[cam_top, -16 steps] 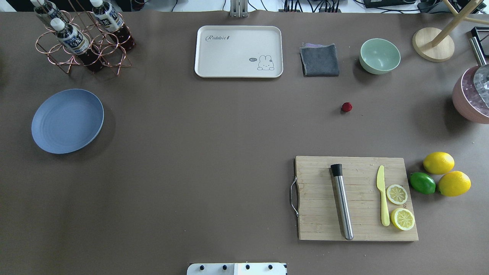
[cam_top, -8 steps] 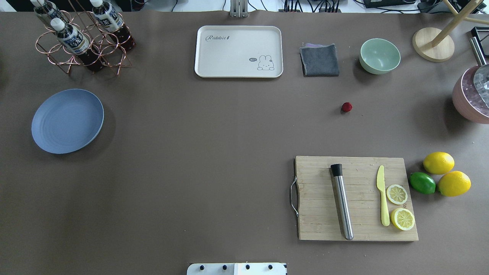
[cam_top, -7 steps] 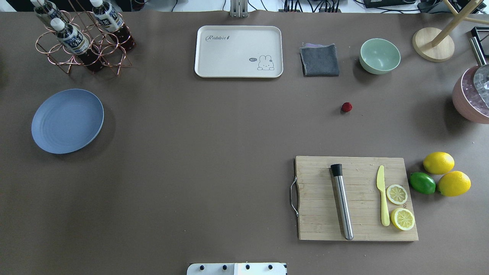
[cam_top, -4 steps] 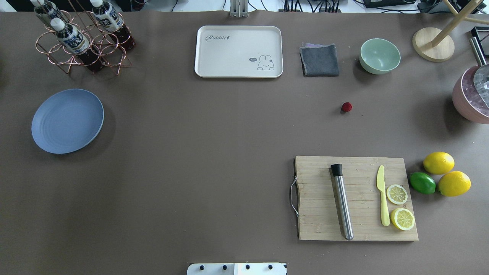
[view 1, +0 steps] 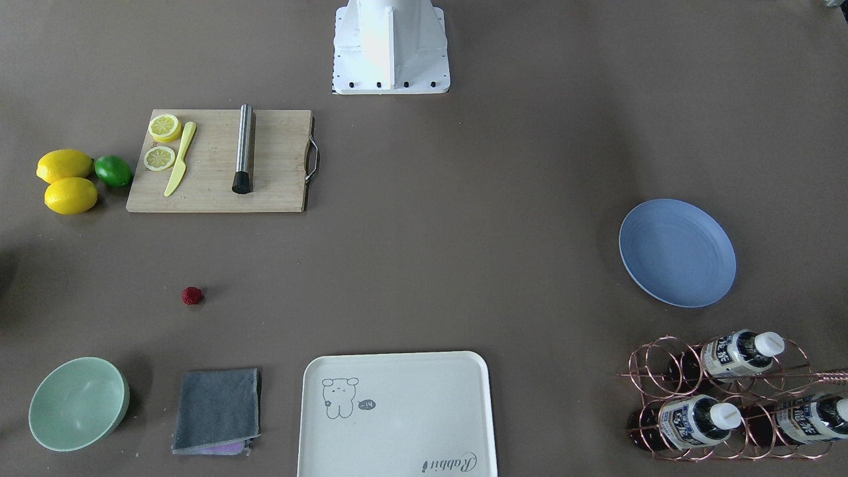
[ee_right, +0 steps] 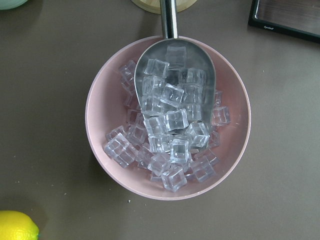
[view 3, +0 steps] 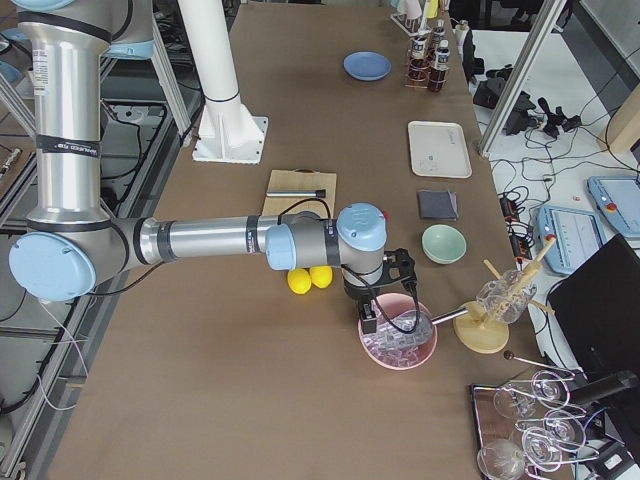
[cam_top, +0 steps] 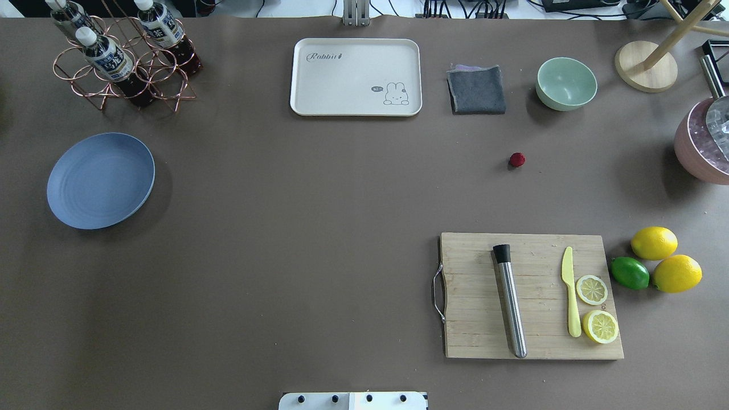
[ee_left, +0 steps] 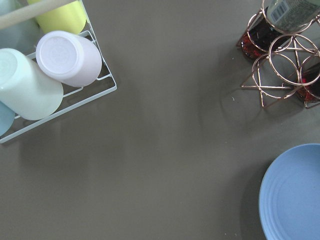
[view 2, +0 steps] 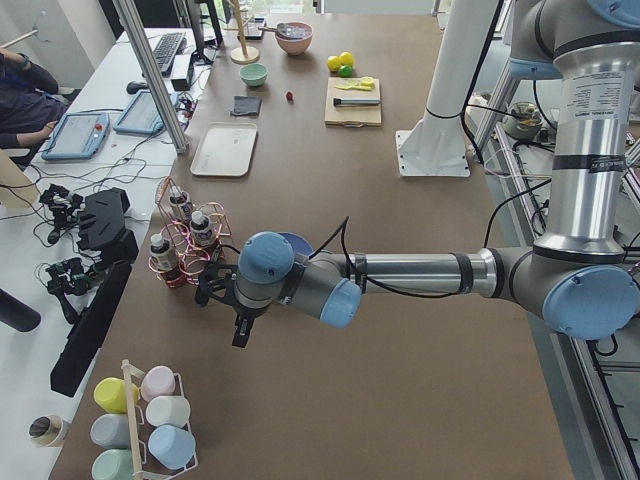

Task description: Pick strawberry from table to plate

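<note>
The small dark-red strawberry [cam_top: 517, 160] [view 1: 192, 295] lies alone on the brown table [cam_top: 313, 199], between the mint bowl and the cutting board. Far across the table rests the light-blue plate [cam_top: 101, 180] [view 1: 677, 252], bare; its rim also shows in the left wrist view [ee_left: 295, 195]. My left gripper [view 2: 240, 335] hangs beyond the plate at the table's left end, near a cup rack. My right gripper [view 3: 370, 320] hovers over a pink bowl of ice at the right end. Both show only in the side views, and both are open.
A wooden cutting board [cam_top: 532, 296] holds a steel muddler, a yellow knife and lemon halves. Two lemons and a lime [cam_top: 629, 273] lie beside it. A white tray [cam_top: 356, 77], grey cloth [cam_top: 476, 90], mint bowl [cam_top: 566, 83] and bottle rack [cam_top: 122, 57] line the far edge.
</note>
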